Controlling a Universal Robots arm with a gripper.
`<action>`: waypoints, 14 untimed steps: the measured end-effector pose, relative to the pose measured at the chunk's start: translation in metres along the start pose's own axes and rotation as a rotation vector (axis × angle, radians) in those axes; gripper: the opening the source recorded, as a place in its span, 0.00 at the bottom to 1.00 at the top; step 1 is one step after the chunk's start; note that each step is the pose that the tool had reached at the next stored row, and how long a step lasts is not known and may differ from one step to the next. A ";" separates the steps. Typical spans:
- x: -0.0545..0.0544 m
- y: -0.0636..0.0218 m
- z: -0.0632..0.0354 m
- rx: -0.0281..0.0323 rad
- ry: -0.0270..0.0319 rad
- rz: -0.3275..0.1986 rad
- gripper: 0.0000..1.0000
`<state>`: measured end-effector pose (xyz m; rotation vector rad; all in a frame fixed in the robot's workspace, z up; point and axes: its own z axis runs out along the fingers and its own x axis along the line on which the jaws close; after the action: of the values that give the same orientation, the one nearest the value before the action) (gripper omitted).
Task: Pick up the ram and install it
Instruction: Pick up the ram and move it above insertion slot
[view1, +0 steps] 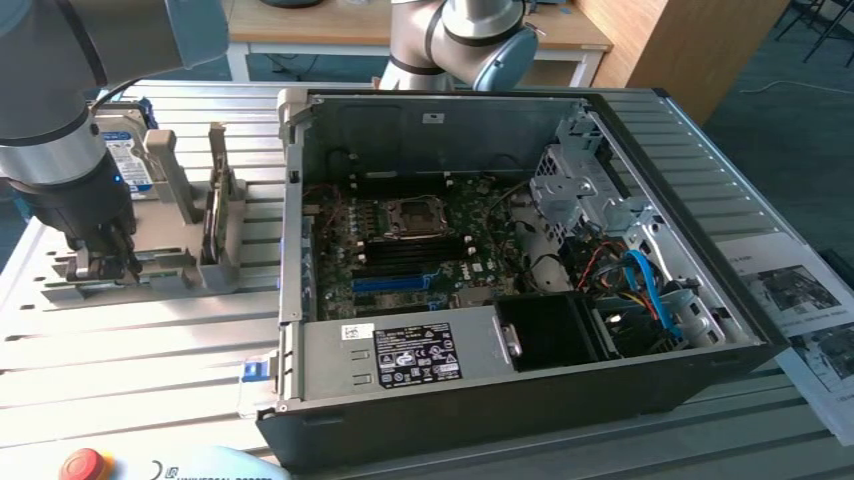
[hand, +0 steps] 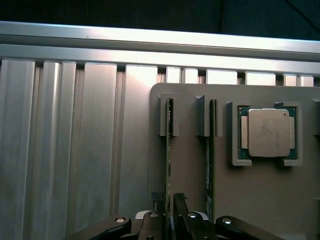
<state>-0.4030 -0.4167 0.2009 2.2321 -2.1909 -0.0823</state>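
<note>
From the exterior view, my gripper (view1: 104, 262) is down low at the grey holder (view1: 174, 280) on the bench (view1: 134, 350). The open computer case (view1: 747, 330) is beside it. I count one case and one hard drive (view1: 118, 150).

From the wrist view, my gripper (hand: 169, 200) sits at the middle of the ram (hand: 169, 150). The ram stands on its edge in a holder slot. I cannot tell if I am pinching it. I count two sticks, this one and the other stick (hand: 210, 150), plus one silver chip (hand: 269, 132). If I pull crooked, the ram could jam or bump the other stick.
</note>
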 end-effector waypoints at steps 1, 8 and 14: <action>0.000 0.0000 0.0000 0.0000 0.0001 0.000 0.21; 0.000 0.0000 0.0000 -0.0001 -0.0001 0.000 0.21; 0.000 0.0000 0.0000 -0.0001 0.0000 0.000 0.13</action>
<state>-0.4030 -0.4167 0.2009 2.2321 -2.1908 -0.0823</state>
